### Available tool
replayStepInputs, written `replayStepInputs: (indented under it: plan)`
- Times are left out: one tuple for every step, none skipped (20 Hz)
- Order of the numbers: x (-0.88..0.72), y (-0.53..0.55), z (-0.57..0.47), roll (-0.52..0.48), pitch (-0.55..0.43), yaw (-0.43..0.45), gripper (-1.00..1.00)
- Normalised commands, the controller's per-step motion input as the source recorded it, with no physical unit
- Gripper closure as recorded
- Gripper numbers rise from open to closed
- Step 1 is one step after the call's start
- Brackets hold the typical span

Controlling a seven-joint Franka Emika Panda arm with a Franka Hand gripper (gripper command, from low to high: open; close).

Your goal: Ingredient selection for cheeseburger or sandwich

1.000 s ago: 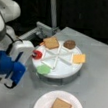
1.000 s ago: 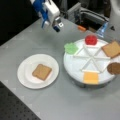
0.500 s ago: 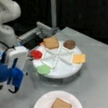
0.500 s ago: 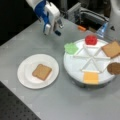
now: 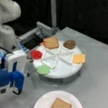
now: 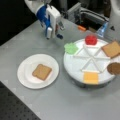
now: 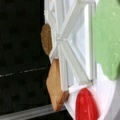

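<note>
One toast-brown bread slice [image 5: 60,107] [image 6: 41,71] lies alone on the white plate [image 5: 43,103] [image 6: 25,77]. The other ingredients rest in a round divided tray [image 5: 67,70] [image 6: 75,70]: a second bread slice [image 5: 51,42] [image 6: 111,49] [image 7: 53,85], green lettuce [image 5: 43,69] [image 6: 71,48] [image 7: 107,37] and a red tomato [image 5: 36,54] [image 6: 90,39] [image 7: 86,105]. My gripper [image 5: 9,90] [image 6: 53,35] hovers open and empty beside the tray, on the lettuce side. The wrist view shows no fingers.
The tray also holds a brown patty [image 5: 69,44] [image 6: 114,68] and a yellow cheese square [image 5: 79,58] [image 6: 90,77]. A grey and black device [image 5: 38,32] [image 6: 85,13] stands behind the tray. The table's edge runs along a front view's bottom left [image 6: 15,100].
The gripper has drifted a little lower beside the tray. Nothing on the tray or plate has moved.
</note>
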Motion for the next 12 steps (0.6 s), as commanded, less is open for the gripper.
replayStepInputs:
  plan:
    - [0.31,-0.10,-0.17,0.287,-0.117,0.146,-1.00]
    - [0.31,-0.09,-0.15,0.276,-0.114,0.144,-1.00]
    - [0.29,-0.09,-0.14,0.269,-0.113,0.140,-1.00]
    - [0.28,-0.07,-0.15,0.265,-0.115,0.136,-1.00]
    - [0.27,-0.05,-0.16,0.260,-0.121,0.129,-1.00]
    - [0.26,-0.05,-0.16,0.256,-0.124,0.124,-1.00]
    - [0.25,-0.04,-0.17,0.255,-0.127,0.114,-1.00]
    - [0.25,-0.03,-0.18,0.257,-0.132,0.104,-1.00]
    - [0.24,-0.04,-0.18,0.258,-0.139,0.091,-1.00]
    - [0.24,-0.02,-0.19,0.257,-0.146,0.080,-1.00]
    - [0.23,-0.03,-0.20,0.261,-0.148,0.072,-1.00]
    - [0.22,-0.05,-0.20,0.260,-0.149,0.063,-1.00]
